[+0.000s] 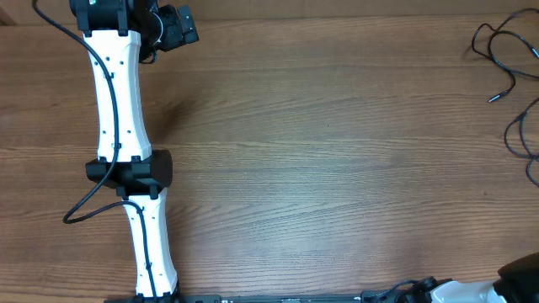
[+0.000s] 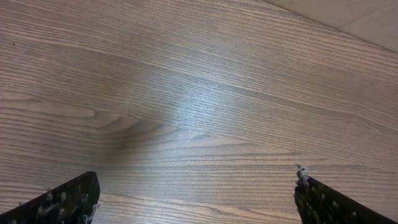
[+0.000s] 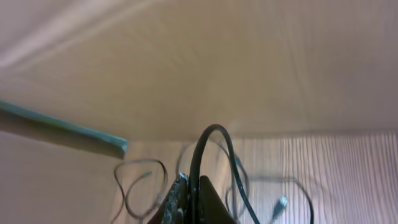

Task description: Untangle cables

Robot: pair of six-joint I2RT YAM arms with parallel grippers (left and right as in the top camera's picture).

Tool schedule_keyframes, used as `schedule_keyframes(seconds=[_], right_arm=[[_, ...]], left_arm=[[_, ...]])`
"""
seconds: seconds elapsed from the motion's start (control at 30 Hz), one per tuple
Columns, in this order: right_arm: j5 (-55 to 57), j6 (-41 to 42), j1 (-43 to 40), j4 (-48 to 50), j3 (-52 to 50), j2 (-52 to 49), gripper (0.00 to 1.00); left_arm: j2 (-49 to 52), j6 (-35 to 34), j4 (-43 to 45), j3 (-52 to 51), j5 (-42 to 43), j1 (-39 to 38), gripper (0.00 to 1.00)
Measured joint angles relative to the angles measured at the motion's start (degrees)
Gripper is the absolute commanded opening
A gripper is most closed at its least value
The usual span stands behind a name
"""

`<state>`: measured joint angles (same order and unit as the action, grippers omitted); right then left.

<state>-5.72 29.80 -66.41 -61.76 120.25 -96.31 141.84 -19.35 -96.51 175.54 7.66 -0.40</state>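
Note:
The cables (image 1: 503, 49) lie as loose thin black strands at the table's far right edge, one ending in a small plug (image 1: 495, 98). In the right wrist view my right gripper (image 3: 191, 185) is shut on one black cable (image 3: 205, 134), which arches up out of the fingers and drops back to the table. Other strands and a silvery plug (image 3: 281, 203) lie blurred beyond it. My left gripper (image 1: 178, 28) sits at the far left back of the table. It is wide open (image 2: 197, 180) over bare wood, holding nothing.
The left arm (image 1: 118, 93) stretches along the table's left side with its own thick black lead (image 1: 88, 209) looping out. The right arm's base (image 1: 472, 293) shows at the front right corner. A teal strip (image 3: 62, 129) lies past the cables.

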Motion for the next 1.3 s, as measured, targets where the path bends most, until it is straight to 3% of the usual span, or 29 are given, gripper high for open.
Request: schedule_keyframes(seconds=[0.4,0.7,1.03,1.3], right_arm=[[-11.74,2.38,1.68,17.88,-27.91,-2.84,0.04],[-10.27,3.10,3.58,30.58,-41.66,-2.86,0.04],[-1.40,3.19,3.56,33.92,-44.19,-3.30,0.04],[0.68,3.19,3.56,33.62,-44.22,-9.40,0.04]], left_arm=[[0.00,0.00,0.00,0.00,0.00,0.00,0.99],[0.00,0.00,0.00,0.00,0.00,0.00,1.00],[0.00,0.00,0.00,0.00,0.00,0.00,1.00],[0.00,0.00,0.00,0.00,0.00,0.00,1.00]])
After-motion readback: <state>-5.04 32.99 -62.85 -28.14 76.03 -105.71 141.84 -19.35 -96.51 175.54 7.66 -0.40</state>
